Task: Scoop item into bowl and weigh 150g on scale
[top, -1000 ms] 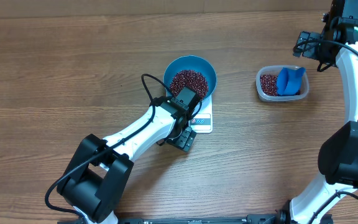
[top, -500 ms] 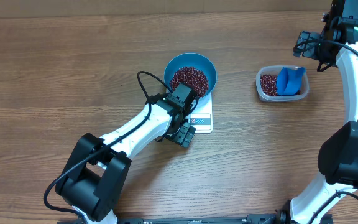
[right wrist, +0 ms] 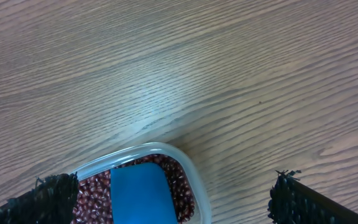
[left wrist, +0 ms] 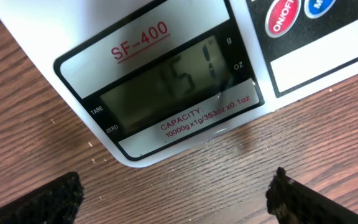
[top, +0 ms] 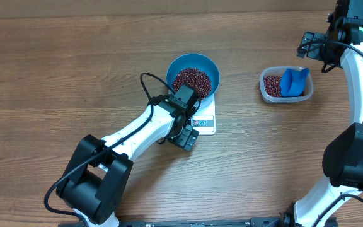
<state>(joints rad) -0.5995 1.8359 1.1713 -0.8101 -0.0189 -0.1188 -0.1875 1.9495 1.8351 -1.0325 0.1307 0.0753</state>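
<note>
- Table (right wrist: 166, 62): brown wood grain being shown, smooth, faint sheen.
- Scale (left wrist: 241, 37): white plastic being seen, glossy; display (left wrist: 173, 87) window being marked by reflections.
- Bowl (top: 210, 68): smooth blue wall being shown, plastic-looking.
- Beans (top: 191, 82): red-brown, smooth skins being seen.
- Tub (right wrist: 194, 186): clear plastic being shown.
- Scoop (right wrist: 138, 193): blue plastic, matt.
- Left gripper (left wrist: 176, 202) pads (left wrist: 42, 199): black, rough, matt.

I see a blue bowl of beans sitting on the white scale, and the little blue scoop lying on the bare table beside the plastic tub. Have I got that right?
Not quite. The blue bowl of beans does sit on the scale, but the blue scoop is not on the bare table: it lies inside the clear tub, on the beans left there. The overhead view shows this.
</note>
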